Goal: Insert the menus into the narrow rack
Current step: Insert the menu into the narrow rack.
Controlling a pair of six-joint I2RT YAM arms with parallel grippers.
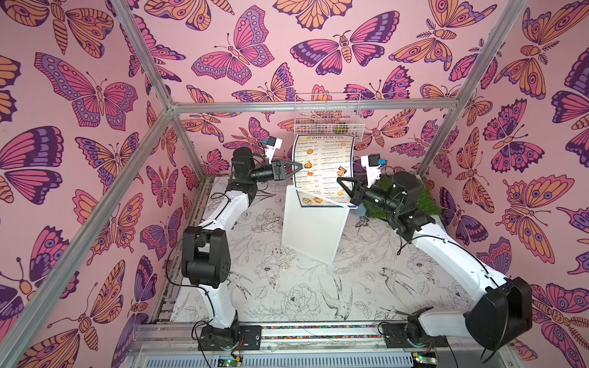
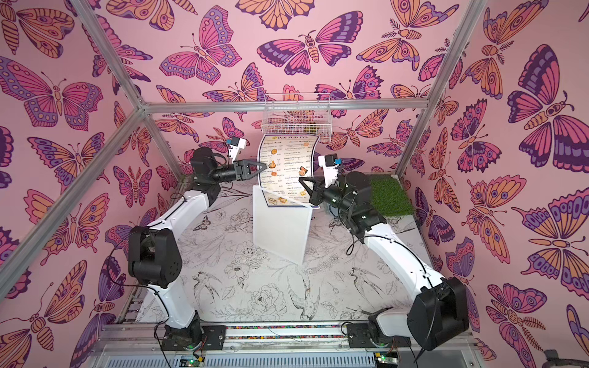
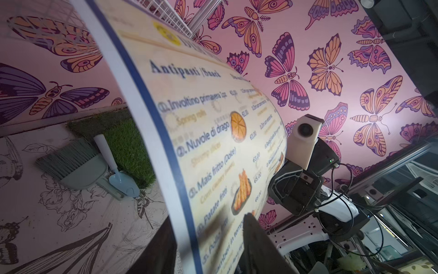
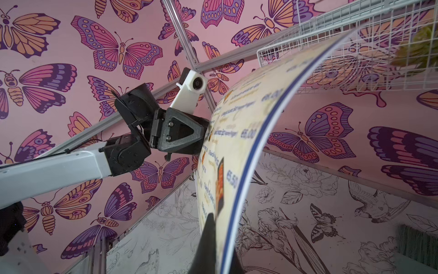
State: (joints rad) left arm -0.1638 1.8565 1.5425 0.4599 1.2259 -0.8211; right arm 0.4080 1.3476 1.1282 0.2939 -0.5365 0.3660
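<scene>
We log menu (image 1: pixel 322 159) bowed upright, lower end at mouth of narrow rack (image 1: pixel 312 229); right gripper (image 1: pixel 338 181) pinches it above rack; left gripper (image 1: pixel 301 166) straddles its edge, grip unclear.

My fingers (image 3: pixel 256 249) are showing black; menu (image 1: pixel 322 165) is reading cream, dark-blue bordered; rack (image 1: pixel 314 229) is presenting plain white; walls (image 1: pixel 287 47) are displaying pink butterfly print.

Glossy, flexible sheet noted for the menu (image 1: pixel 323 159). Smooth matt white plastic for the rack (image 1: pixel 314 229). Thin white wire for the basket (image 1: pixel 318 129). Rough green turf pile recorded on the mat (image 2: pixel 390 196).
</scene>
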